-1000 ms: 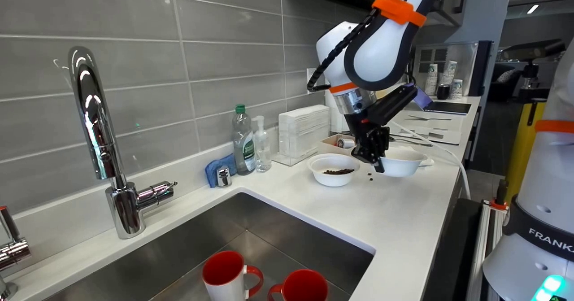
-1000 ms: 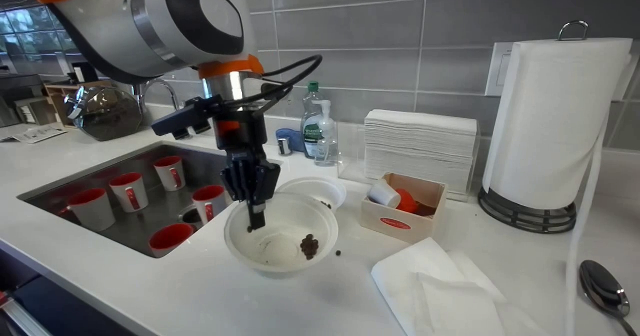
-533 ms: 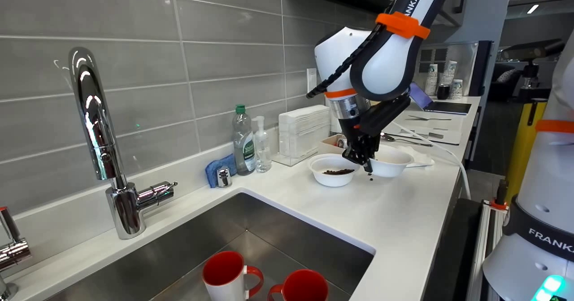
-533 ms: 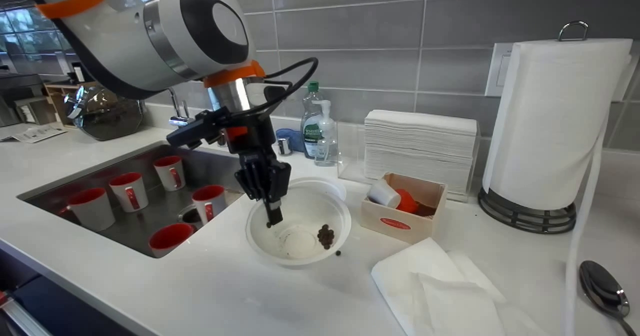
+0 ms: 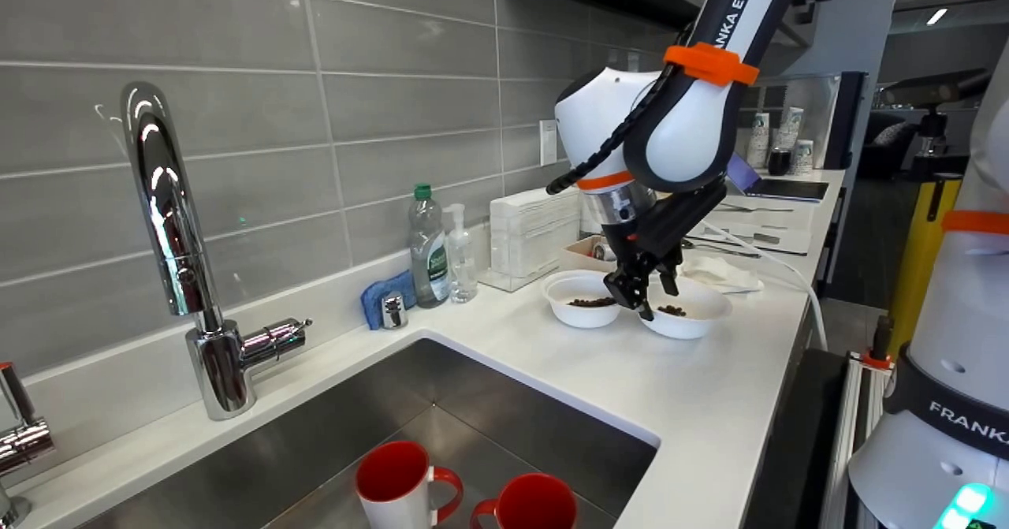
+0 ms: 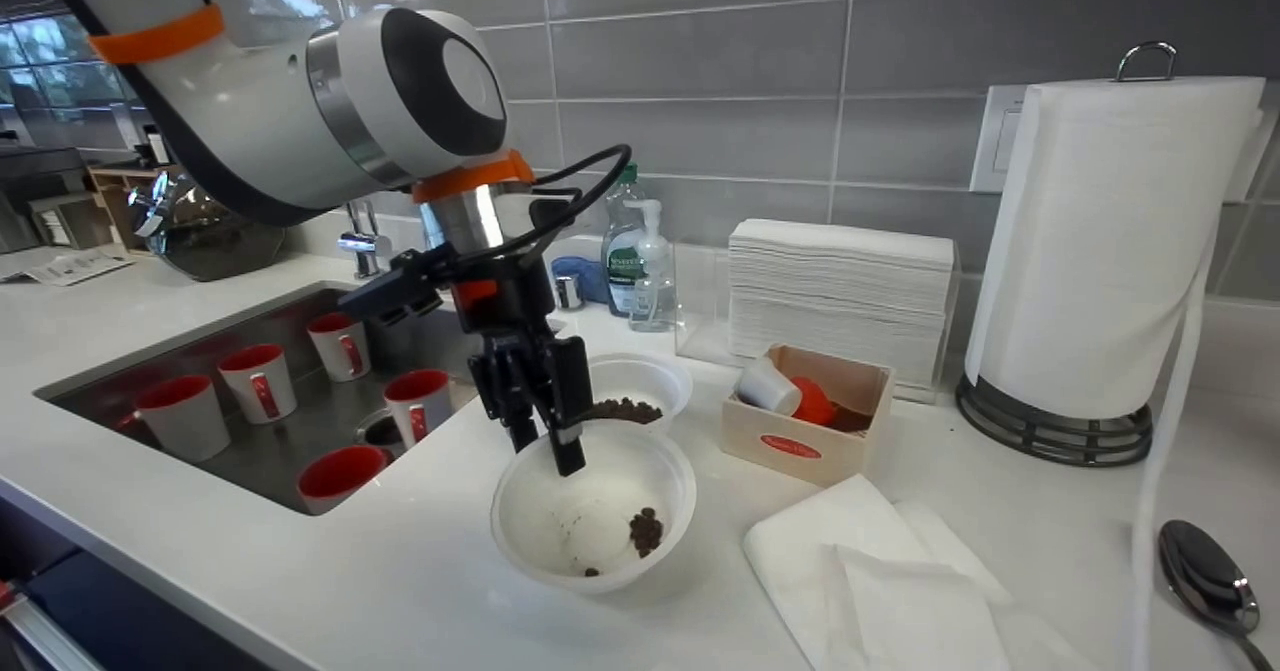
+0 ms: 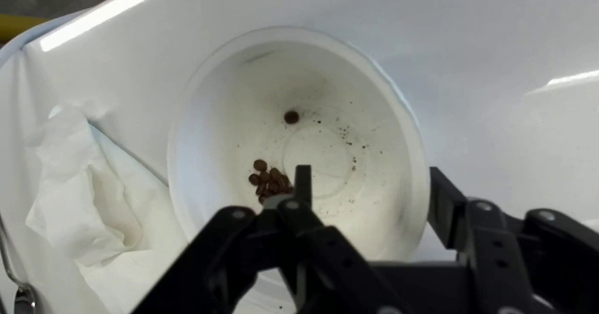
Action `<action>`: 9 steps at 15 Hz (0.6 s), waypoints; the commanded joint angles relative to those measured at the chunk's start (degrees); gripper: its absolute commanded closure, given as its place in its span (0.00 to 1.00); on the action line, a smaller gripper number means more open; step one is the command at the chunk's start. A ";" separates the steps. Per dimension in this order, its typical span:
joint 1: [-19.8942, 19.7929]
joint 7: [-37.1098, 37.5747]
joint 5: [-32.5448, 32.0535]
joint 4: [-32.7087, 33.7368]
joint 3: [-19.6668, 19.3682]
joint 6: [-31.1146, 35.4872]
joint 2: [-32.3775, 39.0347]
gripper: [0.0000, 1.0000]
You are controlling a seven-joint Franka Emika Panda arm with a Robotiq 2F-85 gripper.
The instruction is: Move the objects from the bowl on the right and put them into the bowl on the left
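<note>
The white bowl on the right [image 5: 687,328] holds a small heap of brown beans [image 7: 273,180], plus a lone bean [image 7: 291,117] lying apart. My gripper [image 7: 369,178] stands open astride this bowl's rim: one finger [image 7: 303,183] is over the inside, the other finger [image 7: 447,206] just outside the wall. Nothing is pinched between them. In an exterior view the gripper [image 6: 548,454] reaches down at the bowl's sink side. Closer to the wall sits the white bowl on the left [image 5: 579,318], with more beans [image 6: 625,410] in it. Whether the two bowls touch, I cannot tell.
A sink [image 5: 433,379] with several red-and-white mugs lies beside the bowls. Along the wall stand soap bottles [image 5: 428,253], a napkin stack [image 6: 840,286], a small wooden box [image 6: 790,441] and a paper towel roll [image 6: 1110,251]. Crumpled napkins [image 6: 880,571] lie near the bowls.
The right bowl, held by its rim a second ago, was carried toward the left bowl and lowered. My gripper has since opened and let the rim go.
</note>
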 commanded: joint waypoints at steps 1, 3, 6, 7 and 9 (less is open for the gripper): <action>0.23 0.88 -0.87 0.05 -0.93 0.61 -0.21 0.09; 0.46 0.03 0.32 0.20 -0.93 -1.44 -1.60 0.00; 0.75 -2.68 2.40 0.59 -0.95 -2.41 -3.05 0.00; 0.86 -3.62 3.13 0.75 -0.88 -2.62 -3.43 0.00; 0.94 -4.94 4.14 0.93 -0.73 -2.68 -4.40 0.00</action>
